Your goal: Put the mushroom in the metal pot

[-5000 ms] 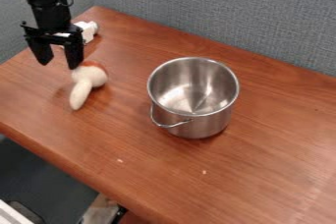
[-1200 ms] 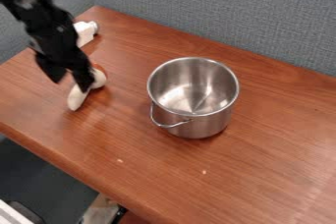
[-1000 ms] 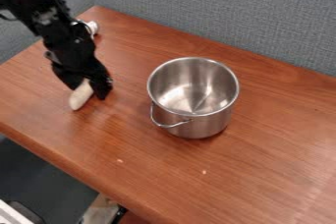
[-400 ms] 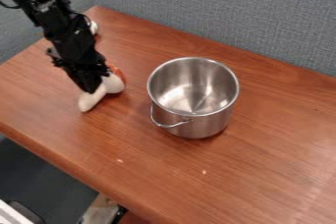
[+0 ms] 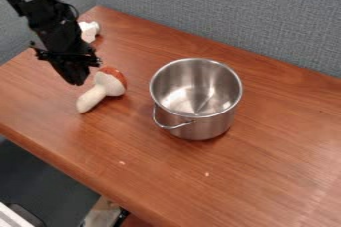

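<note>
Grey fabric wall stands behind a brown wooden table [image 5: 253,171], which carries everything in view. At the left, the black arm reaches down from the upper corner, and its hand [image 5: 78,72] hangs just above the mushroom [image 5: 98,91], close to the cap end. Whether the jaws are parted or closed cannot be told; the fingers merge into one dark shape. They do not appear to have the mushroom clamped, since it seems to lie on the wood under its own weight, though contact at the cap cannot be ruled out.

The mushroom lies on its side, the thick cream stem pointing toward the near-left edge and the orange-red cap turned toward the pot [image 5: 196,97]. It is well to the left of the pot and apart from it, so the task is not done. Lying down like this, the stem offers the longer, straighter part to pinch, while the rounded cap would likely slip; that may be why the hand sits over it from above, pointing steeply down.

The pot stands upright in the middle of the table, shiny, straight-sided and open-topped, with nothing inside. Its wide mouth should make the drop forgiving. A small white object [image 5: 88,30] sits behind the arm near the far edge.
</note>
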Controlling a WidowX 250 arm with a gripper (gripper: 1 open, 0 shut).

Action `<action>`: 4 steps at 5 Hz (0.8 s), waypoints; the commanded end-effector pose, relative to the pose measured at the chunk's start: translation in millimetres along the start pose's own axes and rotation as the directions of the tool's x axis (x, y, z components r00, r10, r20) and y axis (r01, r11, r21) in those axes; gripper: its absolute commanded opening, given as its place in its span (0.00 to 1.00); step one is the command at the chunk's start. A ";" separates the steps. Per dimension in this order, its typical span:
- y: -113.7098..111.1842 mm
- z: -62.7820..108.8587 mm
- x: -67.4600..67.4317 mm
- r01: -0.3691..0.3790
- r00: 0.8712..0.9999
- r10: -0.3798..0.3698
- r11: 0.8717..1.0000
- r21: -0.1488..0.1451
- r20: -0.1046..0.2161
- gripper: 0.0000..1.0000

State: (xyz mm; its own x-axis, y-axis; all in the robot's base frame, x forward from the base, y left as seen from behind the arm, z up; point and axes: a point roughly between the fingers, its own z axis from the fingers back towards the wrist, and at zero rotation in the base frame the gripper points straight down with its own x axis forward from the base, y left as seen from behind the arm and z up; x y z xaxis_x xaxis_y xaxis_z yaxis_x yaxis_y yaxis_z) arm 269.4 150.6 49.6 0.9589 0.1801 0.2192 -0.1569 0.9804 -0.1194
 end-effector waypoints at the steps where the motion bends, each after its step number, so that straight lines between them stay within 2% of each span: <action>1: -3.7 4.8 15.3 0.028 0.998 -0.031 0.998 0.052 0.054 1.00; 2: -24.5 -8.1 13.2 0.051 0.998 -0.052 0.998 0.047 0.021 1.00; 3: -41.3 -23.9 13.7 0.070 0.997 -0.069 0.996 0.057 -0.018 1.00; 4: -62.0 -33.0 11.8 0.077 0.996 -0.074 0.995 0.060 -0.039 1.00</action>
State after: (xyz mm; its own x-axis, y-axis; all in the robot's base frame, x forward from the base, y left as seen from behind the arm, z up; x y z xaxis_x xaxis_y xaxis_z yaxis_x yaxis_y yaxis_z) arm 297.0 94.3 25.8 0.9746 0.1275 0.1843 -0.1200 0.9914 -0.0514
